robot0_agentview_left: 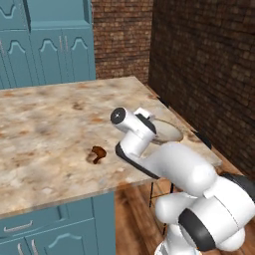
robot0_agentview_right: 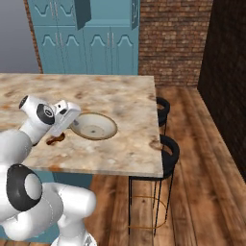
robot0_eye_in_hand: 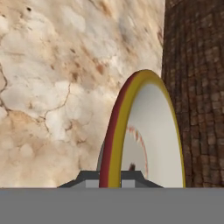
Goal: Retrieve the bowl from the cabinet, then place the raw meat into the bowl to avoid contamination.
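Note:
My gripper (robot0_eye_in_hand: 110, 178) is shut on the rim of the tan bowl (robot0_eye_in_hand: 151, 131), which rises edge-on between the fingers in the hand view. From the base, the bowl (robot0_agentview_right: 94, 126) lies level, low over the marble counter (robot0_agentview_right: 120, 96) near its right edge, with the gripper (robot0_agentview_right: 74, 125) at the bowl's left rim. I cannot tell if the bowl touches the counter. My arm hides part of the bowl (robot0_agentview_left: 169, 130). The raw meat (robot0_agentview_left: 97, 153), a small reddish-brown chunk, lies on the counter just left of my hand, also visible (robot0_agentview_right: 55, 139) beside my wrist. The teal cabinet (robot0_agentview_right: 96, 38) stands behind the counter.
Two black stools (robot0_agentview_right: 168, 153) stand at the counter's right side over the wooden floor. A brick wall (robot0_agentview_left: 209, 60) runs along the right. One upper cabinet door (robot0_agentview_right: 82, 13) stands swung open. Teal drawers (robot0_agentview_left: 35, 224) sit under the counter's near edge.

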{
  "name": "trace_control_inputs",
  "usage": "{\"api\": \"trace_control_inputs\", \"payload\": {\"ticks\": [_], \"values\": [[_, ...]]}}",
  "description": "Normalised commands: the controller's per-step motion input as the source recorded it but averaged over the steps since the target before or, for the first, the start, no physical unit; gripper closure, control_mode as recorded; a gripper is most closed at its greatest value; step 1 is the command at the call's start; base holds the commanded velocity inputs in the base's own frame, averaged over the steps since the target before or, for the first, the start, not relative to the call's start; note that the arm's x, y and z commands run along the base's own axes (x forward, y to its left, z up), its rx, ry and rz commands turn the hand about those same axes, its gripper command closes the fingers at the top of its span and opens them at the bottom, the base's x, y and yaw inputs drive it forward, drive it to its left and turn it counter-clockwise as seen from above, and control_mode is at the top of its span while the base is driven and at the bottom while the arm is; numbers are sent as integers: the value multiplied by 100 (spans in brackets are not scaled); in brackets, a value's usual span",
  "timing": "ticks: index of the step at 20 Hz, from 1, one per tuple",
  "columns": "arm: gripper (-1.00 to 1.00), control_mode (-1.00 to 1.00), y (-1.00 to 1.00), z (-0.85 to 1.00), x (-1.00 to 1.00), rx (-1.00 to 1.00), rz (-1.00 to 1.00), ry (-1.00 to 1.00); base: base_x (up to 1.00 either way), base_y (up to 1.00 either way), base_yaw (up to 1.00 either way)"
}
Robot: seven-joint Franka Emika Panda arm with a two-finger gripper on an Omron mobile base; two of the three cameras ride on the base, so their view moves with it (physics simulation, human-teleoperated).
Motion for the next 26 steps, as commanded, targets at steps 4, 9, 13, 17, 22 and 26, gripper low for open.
{"api": "trace_control_inputs", "payload": {"ticks": [4,9,13,17,22,26], "values": [[100,-100,-16,-41,39,0,-3,7,0,0,0],[100,-100,-3,-46,34,-1,-3,1,0,0,0],[100,-100,0,-43,33,-2,-2,0,0,0,0],[100,-100,0,-45,40,-1,-3,0,0,0,0],[100,-100,0,-40,37,-1,-3,0,0,0,0],[100,-100,0,-34,27,-1,-4,0,0,0,0]]}}
